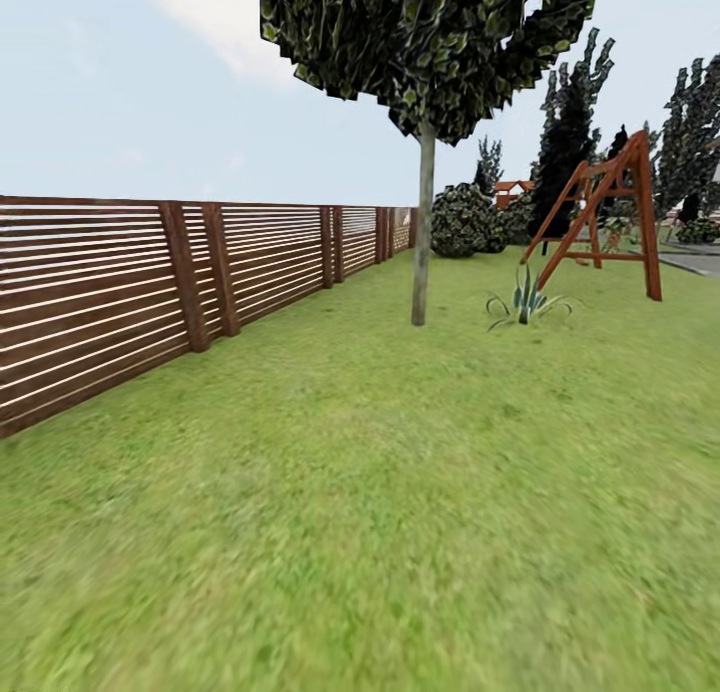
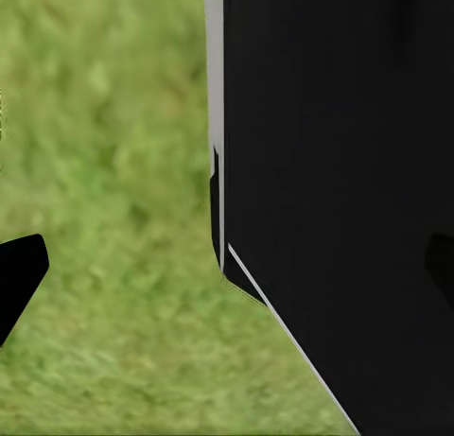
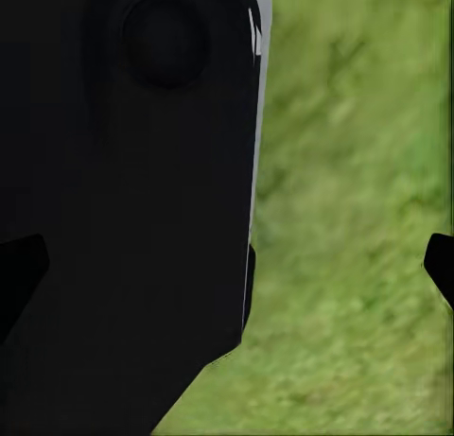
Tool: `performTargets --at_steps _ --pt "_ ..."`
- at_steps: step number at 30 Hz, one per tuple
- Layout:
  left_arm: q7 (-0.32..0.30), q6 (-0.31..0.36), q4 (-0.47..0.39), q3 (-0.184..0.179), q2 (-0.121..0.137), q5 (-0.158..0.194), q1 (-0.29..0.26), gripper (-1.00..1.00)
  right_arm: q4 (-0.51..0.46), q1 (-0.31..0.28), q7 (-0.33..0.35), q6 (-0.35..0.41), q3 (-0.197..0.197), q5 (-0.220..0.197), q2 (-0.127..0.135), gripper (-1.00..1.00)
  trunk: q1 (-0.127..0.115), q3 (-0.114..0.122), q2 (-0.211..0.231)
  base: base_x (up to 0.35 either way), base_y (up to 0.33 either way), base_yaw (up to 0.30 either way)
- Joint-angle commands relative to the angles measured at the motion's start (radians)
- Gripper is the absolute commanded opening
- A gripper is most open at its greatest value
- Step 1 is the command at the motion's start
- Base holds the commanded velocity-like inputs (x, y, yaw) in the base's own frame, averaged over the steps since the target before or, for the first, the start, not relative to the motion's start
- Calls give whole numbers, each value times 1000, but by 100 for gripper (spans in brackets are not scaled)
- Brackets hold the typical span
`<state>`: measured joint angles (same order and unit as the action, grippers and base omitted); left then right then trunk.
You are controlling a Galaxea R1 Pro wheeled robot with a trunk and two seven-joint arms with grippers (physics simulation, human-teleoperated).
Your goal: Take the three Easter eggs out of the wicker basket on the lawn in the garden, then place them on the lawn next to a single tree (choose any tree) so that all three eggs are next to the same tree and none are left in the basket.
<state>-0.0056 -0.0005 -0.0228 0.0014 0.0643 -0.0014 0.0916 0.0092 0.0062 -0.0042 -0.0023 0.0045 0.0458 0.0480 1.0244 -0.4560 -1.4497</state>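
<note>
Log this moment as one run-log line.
phase: driving over lawn | ahead: tree, fence at left, swing frame at right | eggs, basket: unseen | grippers: state unclear

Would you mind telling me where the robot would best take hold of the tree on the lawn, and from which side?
Probably the tree by its bare trunk below the canopy: it stands straight and upright, so approach level from the open lawn in front, jaws either side. Whether they would span it is unclear.
</note>
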Motion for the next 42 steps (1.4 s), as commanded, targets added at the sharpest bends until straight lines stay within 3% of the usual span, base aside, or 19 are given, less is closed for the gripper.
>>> performTargets --at_steps 1,12,23,36,42 --pt "-1 0 -2 0 0 0 0 100 0 0 0 0 0 5 0 100 1 -1 0 312 0 154" --pt "-1 0 -2 0 0 0 0 100 7 0 9 8 0 3 0 100 1 -1 0 310 0 18" --pt "0 -1 -2 0 1 3 0 100 10 0 8 6 -5 -1 1 100 1 -1 0 55 -2 0" --pt "-1 -1 -2 -1 1 0 0 100 9 0 4 0 -8 -9 1 100 1 -1 0 306 -70 3" --pt "-1 -1 -2 -1 2 0 0 100 9 0 2 -1 -5 -10 0 100 1 -1 0 318 -71 195"
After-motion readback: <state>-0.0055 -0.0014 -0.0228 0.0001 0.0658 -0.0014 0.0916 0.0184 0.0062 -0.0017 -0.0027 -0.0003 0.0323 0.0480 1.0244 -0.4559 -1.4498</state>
